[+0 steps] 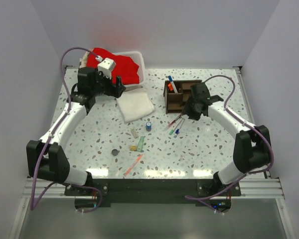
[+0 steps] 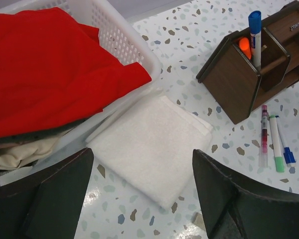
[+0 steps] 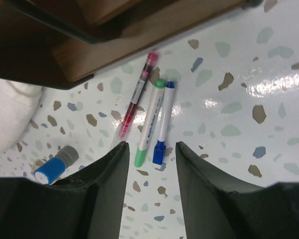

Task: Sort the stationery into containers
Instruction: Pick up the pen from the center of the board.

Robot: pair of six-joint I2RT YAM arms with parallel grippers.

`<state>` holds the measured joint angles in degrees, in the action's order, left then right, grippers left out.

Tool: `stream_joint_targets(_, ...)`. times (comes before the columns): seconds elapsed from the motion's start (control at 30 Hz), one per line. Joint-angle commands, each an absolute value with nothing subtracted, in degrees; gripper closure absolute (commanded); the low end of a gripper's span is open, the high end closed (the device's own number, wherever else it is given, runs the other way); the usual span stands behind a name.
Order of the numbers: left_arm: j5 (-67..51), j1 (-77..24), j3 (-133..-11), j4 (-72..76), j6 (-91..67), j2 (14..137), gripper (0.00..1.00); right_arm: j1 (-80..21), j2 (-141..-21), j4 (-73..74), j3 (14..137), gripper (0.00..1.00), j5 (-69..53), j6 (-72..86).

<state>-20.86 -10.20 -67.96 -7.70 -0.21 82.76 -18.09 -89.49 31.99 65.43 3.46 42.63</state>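
Top external, from the bases outward. Well in front of the organizer (image 1: pixel 182 97): pink-red pen (image 1: pixel 133 165), dark disc (image 1: pixel 114 152), small blocks (image 1: pixel 139 144), blue bottle (image 1: pixel 148 125), all unsorted. Just before its front wall: three pens (image 3: pixel 152 117) side by side, bracketed by the right gripper (image 3: pixel 152 147), jaws apart, nothing held, seemingly lined up on the green and blue pair. Inside it: two markers (image 2: pixel 255 35) upright, sorted. Left of the organizer: left gripper (image 2: pixel 142 154), spread wide and empty above the white cloth (image 2: pixel 149 124), probably idle.

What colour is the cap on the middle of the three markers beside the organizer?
Green; the middle marker shows best in the right wrist view.
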Motion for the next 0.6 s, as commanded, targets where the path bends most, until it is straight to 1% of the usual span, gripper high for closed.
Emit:
stream_joint_targets(0.0, -21.4, -10.3, -65.0, -6.2, -1.7, 78.0, 0.14, -19.9, -91.8, 36.8, 64.3, 0.54, 10.4, 51.8)
stream_joint_targets(0.17, -20.4, -10.2, -61.8, -7.6, -1.1, 74.1, 0.14, -22.0, -95.1, 35.4, 63.5, 0.54, 11.7, 54.5)
stream_joint_targets(0.3, -20.0, -9.8, -58.5, -8.2, -0.9, 70.5, 0.13, -23.9, -97.9, 35.2, 64.2, 0.58, 12.9, 55.9)
stream_joint_targets(0.57, -19.9, -9.0, -55.9, -7.9, -1.1, 68.6, 0.12, -25.7, -102.8, 34.2, 66.4, 0.59, 14.3, 56.3)
